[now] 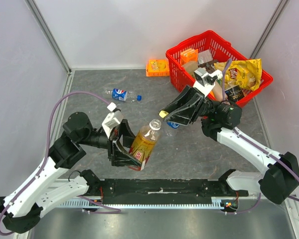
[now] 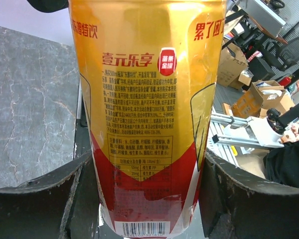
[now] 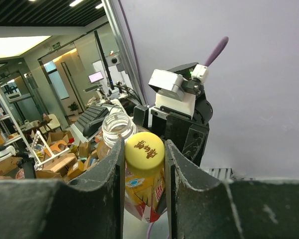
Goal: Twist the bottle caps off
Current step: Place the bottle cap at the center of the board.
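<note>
Yellow cap (image 3: 144, 152): round, smooth plastic, dark printed characters on top. It is off its bottle, pinched between the two fingers of the right gripper (image 1: 164, 114), raised above the table (image 1: 89, 79) near mid-workspace, just beside the bottle mouth.

Amber bottle (image 2: 149, 99): gold-orange wrap with a red lower band, white stripe, barcode at the base. Neck is clear, threaded and uncapped. It leans with its mouth up and to the right. The left gripper (image 2: 149, 199) clamps it at the lower body, one finger on each side.

Clear bottle (image 1: 120, 94), blue label, lies on its side toward the back left, well apart from both arms. A second blue-labelled bottle (image 1: 173, 125) shows only partly beneath the right gripper; cap state cannot be told.

Red basket (image 1: 188, 41) stands back right. It holds a yellow crisp bag (image 1: 241, 72), an orange packet (image 1: 189, 54) and other packaged goods too jumbled to name. An orange box (image 1: 157, 67) lies on the table just left of the basket.
</note>
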`<state>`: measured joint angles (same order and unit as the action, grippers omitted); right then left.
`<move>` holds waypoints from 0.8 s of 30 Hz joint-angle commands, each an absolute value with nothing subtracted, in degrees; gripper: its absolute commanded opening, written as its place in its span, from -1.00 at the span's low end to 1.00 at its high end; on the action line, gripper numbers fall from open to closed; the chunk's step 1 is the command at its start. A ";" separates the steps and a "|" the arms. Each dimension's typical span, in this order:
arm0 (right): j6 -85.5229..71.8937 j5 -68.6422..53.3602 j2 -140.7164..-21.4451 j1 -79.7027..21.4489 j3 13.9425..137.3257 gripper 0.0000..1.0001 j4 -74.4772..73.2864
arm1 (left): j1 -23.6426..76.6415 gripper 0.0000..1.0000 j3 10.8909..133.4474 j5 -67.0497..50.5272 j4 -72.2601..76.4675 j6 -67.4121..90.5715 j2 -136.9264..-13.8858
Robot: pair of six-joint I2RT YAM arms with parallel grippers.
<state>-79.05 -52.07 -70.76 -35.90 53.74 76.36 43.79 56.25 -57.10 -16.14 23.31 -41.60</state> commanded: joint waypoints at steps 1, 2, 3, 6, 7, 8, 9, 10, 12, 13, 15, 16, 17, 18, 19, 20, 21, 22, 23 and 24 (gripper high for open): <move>-77.87 -51.68 -70.14 -34.98 54.93 -1.00 97.65 | 44.03 -0.96 56.87 -54.60 -16.43 20.58 -39.56; -77.35 -51.59 -69.96 -34.81 54.58 -1.00 96.25 | 44.03 -0.96 56.87 -52.14 -17.22 19.78 -38.77; -76.21 -51.59 -69.70 -34.80 54.41 -1.00 94.59 | 44.03 -0.96 56.87 -49.77 -18.10 19.17 -37.72; -69.20 -51.94 -67.60 -34.89 53.62 -1.00 83.97 | 44.03 -0.97 56.95 -40.29 -21.26 17.32 -34.90; -65.95 -51.94 -66.72 -34.89 53.35 -1.00 79.32 | 44.03 -0.96 57.13 -37.03 -22.31 16.88 -34.02; -62.96 -51.86 -65.58 -34.89 53.18 -1.00 74.14 | 44.03 -0.96 57.39 -34.48 -23.80 16.44 -33.67; -58.93 -51.51 -64.26 -34.81 53.00 -1.00 69.13 | 44.03 -0.97 57.65 -32.71 -24.78 16.17 -33.49; -55.32 -51.07 -63.20 -34.80 53.00 -1.00 63.08 | 43.95 -0.96 57.92 -30.96 -25.48 16.00 -33.57; -46.71 -49.75 -60.92 -34.89 53.35 -1.00 51.57 | 44.03 -0.96 58.44 -27.44 -27.15 15.91 -34.01; -43.28 -49.05 -59.86 -34.89 53.61 -1.00 45.94 | 44.03 -0.96 58.71 -25.16 -27.77 15.91 -34.36; -37.12 -47.38 -58.37 -34.89 54.14 -1.00 36.87 | 44.03 -0.96 59.15 -21.03 -29.44 15.91 -35.15; -35.09 -47.11 -57.92 -34.89 54.14 -1.00 34.30 | 44.03 -0.96 59.32 -18.74 -30.14 16.00 -35.68; -33.15 -46.41 -57.57 -34.98 54.05 -1.00 31.23 | 44.03 -0.96 59.50 -16.37 -30.67 16.00 -36.21; -31.66 -45.97 -57.13 -34.98 53.79 -1.00 28.85 | 44.03 -0.96 59.50 -14.17 -31.20 16.00 -36.65; -30.42 -45.44 -56.95 -35.07 53.35 -1.00 27.44 | 44.03 -0.97 59.33 -12.32 -31.55 16.08 -37.17; -28.67 -44.92 -56.87 -35.16 53.09 -1.00 25.42 | 44.03 -0.96 59.15 -9.78 -31.73 16.26 -37.61; -27.61 -44.39 -56.78 -35.24 52.74 -1.00 23.92 | 44.03 -0.96 58.98 -8.19 -31.99 16.43 -38.23; -26.38 -43.86 -56.78 -35.51 52.30 -1.00 22.25 | 44.03 -0.96 58.97 -6.61 -32.34 16.52 -38.84; -25.32 -43.25 -56.78 -35.86 51.95 -1.00 20.67 | 44.03 -0.96 58.97 -4.85 -32.78 16.70 -39.72; -24.01 -42.46 -56.78 -36.21 51.51 -1.00 19.70 | 44.03 -0.96 58.80 -3.62 -32.87 16.87 -40.16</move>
<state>-33.41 -46.24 -57.21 -35.18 52.75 30.30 43.86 57.47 -13.78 -31.81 18.11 -38.39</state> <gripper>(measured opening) 0.361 0.709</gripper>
